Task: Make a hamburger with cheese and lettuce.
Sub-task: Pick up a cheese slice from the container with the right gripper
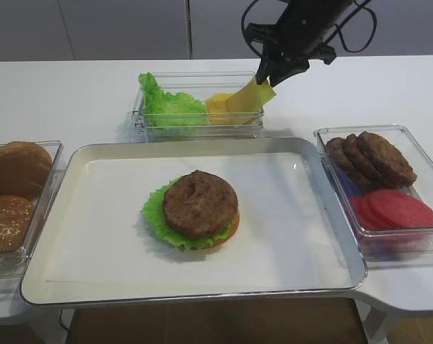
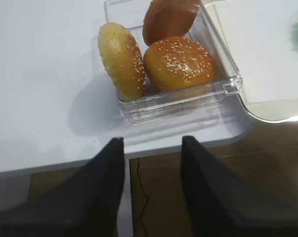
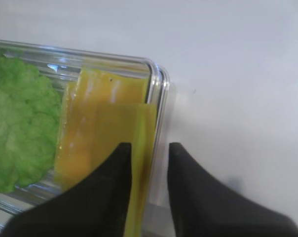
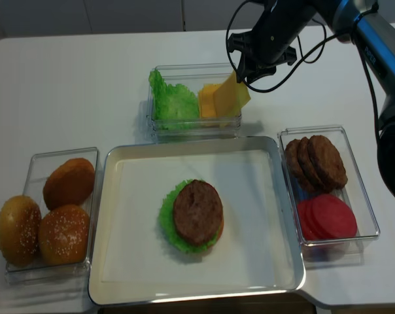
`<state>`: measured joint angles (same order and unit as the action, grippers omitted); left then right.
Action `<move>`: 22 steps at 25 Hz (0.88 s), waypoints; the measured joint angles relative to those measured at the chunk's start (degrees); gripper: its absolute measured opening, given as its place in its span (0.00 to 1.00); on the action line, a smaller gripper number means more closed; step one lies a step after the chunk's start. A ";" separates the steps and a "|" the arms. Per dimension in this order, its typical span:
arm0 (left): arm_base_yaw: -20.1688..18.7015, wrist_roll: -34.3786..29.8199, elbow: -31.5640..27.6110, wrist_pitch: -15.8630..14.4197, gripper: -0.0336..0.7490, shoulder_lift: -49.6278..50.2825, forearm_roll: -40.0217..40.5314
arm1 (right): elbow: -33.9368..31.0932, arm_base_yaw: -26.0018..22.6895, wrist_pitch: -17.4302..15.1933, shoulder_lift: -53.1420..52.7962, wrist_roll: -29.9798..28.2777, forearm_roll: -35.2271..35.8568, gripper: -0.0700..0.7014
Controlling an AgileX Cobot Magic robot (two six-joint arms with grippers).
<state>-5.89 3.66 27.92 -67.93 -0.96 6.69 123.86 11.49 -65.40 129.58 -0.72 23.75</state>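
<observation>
The right claw (image 1: 268, 77) straddles one thin, floppy square slice of yellow cheese (image 1: 251, 97) at its upper edge, its dark fingers apart on either side of the sheet, above the clear plastic tub (image 1: 199, 126) at the back of the white counter (image 1: 87, 89). The slice stands tilted, its lower corner still down among the remaining yellow slices in the tub (image 4: 209, 104), beside a heap of frilly bright-green lettuce (image 1: 170, 107).

The hold, not yet closed, looks narrow: in the wrist view only a strip at the sheet's edge sits between the fingers, so the limp cheese could slip out, fold on itself or tear as it travels. It may also drag a second slice up with it, or snag on the tub's rim.

The target, a part-built hamburger of orange-brown bun base, ruffled green leaf and rough, round dark-brown patty (image 1: 200, 203), waits in the middle of the paper-lined metal tray (image 1: 94, 154). A sagging slice could land off-centre on it.

The left claw (image 2: 151, 163) hangs with its fingers apart, holding nothing, over the counter's edge near a clear box of glossy sesame-seeded buns (image 2: 178, 61). To the right, another clear box (image 1: 424, 154) holds overlapping brown patties (image 1: 370, 158) and smooth red tomato rounds (image 1: 394, 209).
</observation>
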 joint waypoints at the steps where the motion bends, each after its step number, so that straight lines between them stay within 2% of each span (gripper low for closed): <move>1: 0.00 0.00 0.00 0.00 0.41 0.00 0.00 | 0.00 0.00 0.00 0.00 0.00 0.00 0.37; 22: 0.00 0.00 0.00 0.00 0.41 0.00 0.00 | 0.00 0.00 0.00 0.27 -0.53 0.94 0.35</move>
<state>-5.89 3.66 27.92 -67.93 -0.96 6.69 123.86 11.49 -65.40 129.85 -1.25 24.69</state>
